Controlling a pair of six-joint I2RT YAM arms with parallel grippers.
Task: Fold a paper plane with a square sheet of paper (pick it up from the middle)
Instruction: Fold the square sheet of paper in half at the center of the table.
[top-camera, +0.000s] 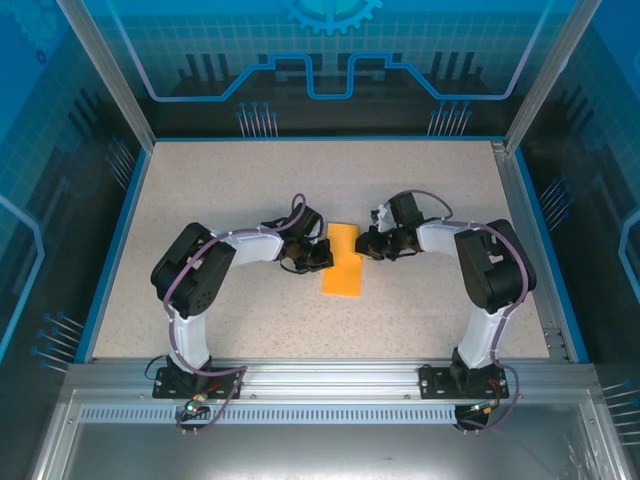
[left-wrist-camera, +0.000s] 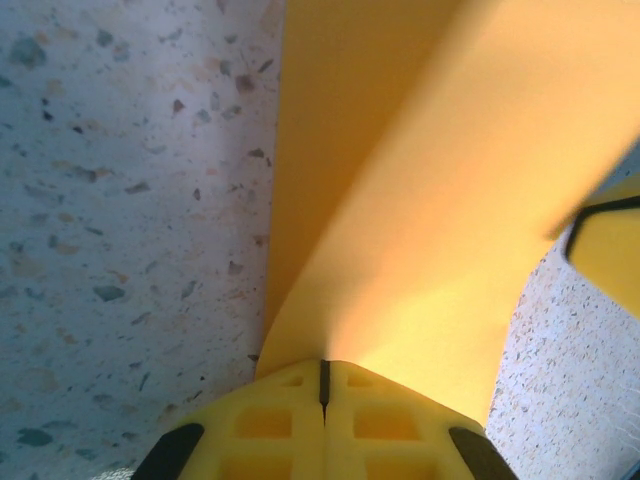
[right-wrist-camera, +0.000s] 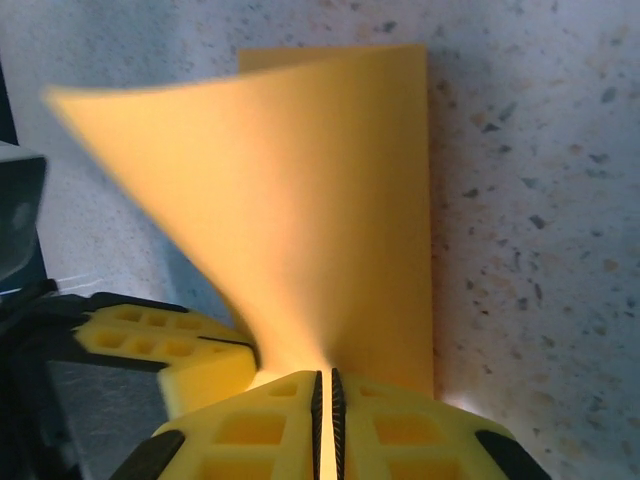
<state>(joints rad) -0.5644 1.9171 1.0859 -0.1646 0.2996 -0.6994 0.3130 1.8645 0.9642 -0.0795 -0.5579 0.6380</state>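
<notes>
Speckled tabletop (top-camera: 300, 180), blue-rimmed, takes up the middle of the overhead view. Two arms bend inward from the bottom edge and meet at centre frame.

Between them is the square sheet of paper (top-camera: 342, 262), orange-yellow and partly folded. Its lower part seems to lie flat on the tabletop, and its upper part is raised between the grippers.

Left gripper (top-camera: 318, 255) sits at the sheet's left edge. In its wrist view the fingers (left-wrist-camera: 265, 425) are pressed together with the paper's edge clamped in the seam, and the sheet rises away as a curved flap.

Right gripper (top-camera: 368, 245) sits at the right edge. Its fingers (right-wrist-camera: 400, 430) are all but closed and also pinch the paper. A flap curls up toward the upper left of that view, over a flat layer.

Judgement: a fold is in hand, with both grippers sharing one flap.
- Carry the flap across at an even pace so its edge meets the flat layer squarely.
- Hold the paper taut but not stretched.
- Bring it down onto the tabletop before letting go, then press the crease.

Risk: thin paper may slip or tear if the arms pull apart.
</notes>
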